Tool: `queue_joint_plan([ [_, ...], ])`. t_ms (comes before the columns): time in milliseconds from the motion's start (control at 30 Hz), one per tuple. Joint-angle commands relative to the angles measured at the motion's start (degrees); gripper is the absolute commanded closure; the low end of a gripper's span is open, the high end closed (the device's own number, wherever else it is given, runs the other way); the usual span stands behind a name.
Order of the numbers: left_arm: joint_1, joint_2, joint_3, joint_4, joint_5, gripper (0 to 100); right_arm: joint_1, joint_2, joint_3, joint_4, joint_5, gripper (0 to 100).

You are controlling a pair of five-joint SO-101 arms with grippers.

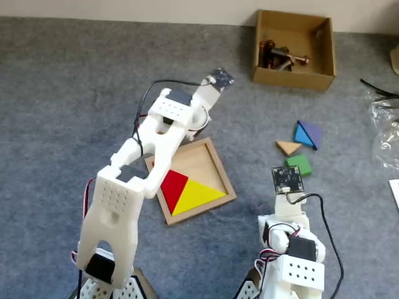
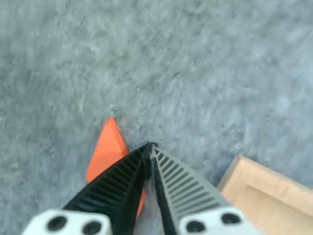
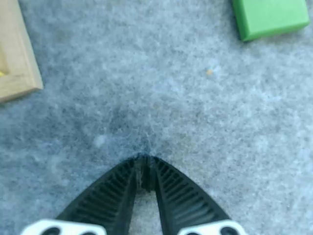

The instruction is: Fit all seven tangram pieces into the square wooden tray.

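The square wooden tray (image 1: 202,159) holds a flat red triangle (image 1: 173,185) and yellow triangle (image 1: 198,194), a cardboard box (image 1: 293,76) well apart. Left jaws, pressed together, hover beside an orange piece (image 2: 106,149) by the tray's rim; right jaws, likewise closed, hang over bare fuzzy surface (image 3: 195,122) between tray and green square (image 3: 271,17).

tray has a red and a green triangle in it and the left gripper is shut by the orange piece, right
Not green: the high view shows the tray holding a red triangle and a yellow triangle. The left gripper is shut by the orange piece.
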Motion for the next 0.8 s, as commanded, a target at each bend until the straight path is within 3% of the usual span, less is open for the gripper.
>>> queue_joint_plan([
  [0,-1.7,-1.7,-1.1,1.3,0.2,99,1.7,0.1,1.2,-1.5,0.7,98.7],
  [767,-11.8,-1.9,-1.2,2.4,0.2,99,1.7,0.1,1.2,-1.5,0.7,98.7],
])
